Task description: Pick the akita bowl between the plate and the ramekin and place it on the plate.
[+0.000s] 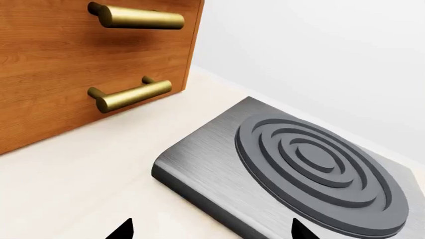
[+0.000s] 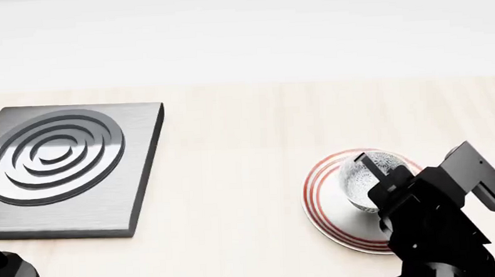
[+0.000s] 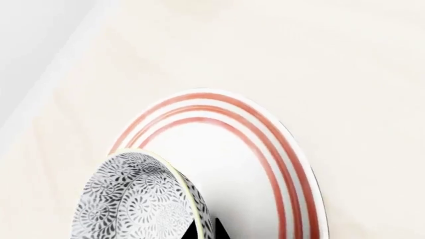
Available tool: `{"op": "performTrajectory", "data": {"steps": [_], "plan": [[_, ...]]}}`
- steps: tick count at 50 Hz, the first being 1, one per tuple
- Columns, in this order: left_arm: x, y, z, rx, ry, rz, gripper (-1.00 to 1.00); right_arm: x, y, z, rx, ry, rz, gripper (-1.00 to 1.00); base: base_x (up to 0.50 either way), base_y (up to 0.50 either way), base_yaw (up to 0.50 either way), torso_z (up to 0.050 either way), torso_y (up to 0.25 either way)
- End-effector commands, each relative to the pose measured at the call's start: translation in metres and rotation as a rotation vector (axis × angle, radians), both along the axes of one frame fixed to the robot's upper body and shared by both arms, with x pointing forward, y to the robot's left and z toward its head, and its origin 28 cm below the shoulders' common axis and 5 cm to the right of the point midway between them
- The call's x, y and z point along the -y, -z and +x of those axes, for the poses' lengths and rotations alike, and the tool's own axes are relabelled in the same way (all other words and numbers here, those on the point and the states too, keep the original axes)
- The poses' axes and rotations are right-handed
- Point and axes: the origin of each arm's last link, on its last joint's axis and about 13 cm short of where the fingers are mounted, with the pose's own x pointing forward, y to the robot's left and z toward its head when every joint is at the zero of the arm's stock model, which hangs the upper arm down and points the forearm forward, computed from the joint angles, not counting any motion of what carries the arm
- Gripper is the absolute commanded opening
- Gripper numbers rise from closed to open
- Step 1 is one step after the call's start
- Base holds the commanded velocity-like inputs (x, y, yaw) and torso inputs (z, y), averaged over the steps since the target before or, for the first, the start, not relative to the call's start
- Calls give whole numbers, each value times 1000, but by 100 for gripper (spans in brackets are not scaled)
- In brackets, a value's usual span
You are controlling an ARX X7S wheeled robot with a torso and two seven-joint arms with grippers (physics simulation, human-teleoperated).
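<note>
We've got loads of open pale wood table (image 2: 232, 177) between the brushed grey metal slab with raised rings (image 2: 65, 171) and the red-ringed white plate (image 2: 321, 201); only the brown wooden drawer front with brass handles (image 1: 79, 64) crowds the slab.

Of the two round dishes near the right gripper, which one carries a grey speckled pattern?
The akita bowl, held over the plate at the right gripper. The plate is flat and white, with only thin red rings along its rim.

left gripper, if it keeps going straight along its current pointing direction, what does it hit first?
Probably the grey burner plate: it lies directly ahead of the left gripper, between its fingertips. Depth is unclear, so it may meet the countertop first.
</note>
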Motion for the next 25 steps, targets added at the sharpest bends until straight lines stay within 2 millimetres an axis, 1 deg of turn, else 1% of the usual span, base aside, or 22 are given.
{"op": "performTrajectory", "data": {"steps": [1, 8, 9, 23, 25], "plan": [[0, 0, 0, 0, -1, 0, 100, 0, -1, 0, 4, -5, 3, -100, 0, 0, 0, 0, 0], [0, 0, 0, 0, -1, 0, 100, 1, -1, 0, 3, -9, -3, -100, 0, 0, 0, 0, 0], [0, 0, 0, 0, -1, 1, 100, 1, -1, 0, 2, -7, -4, 100, 0, 0, 0, 0, 0], [0, 0, 0, 0, -2, 0, 100, 0, -7, 2, 0, -27, -51, 100, 0, 0, 0, 0, 0], [0, 0, 0, 0, -2, 0, 100, 1, -8, 2, -11, -31, -81, 100, 0, 0, 0, 0, 0]]}}
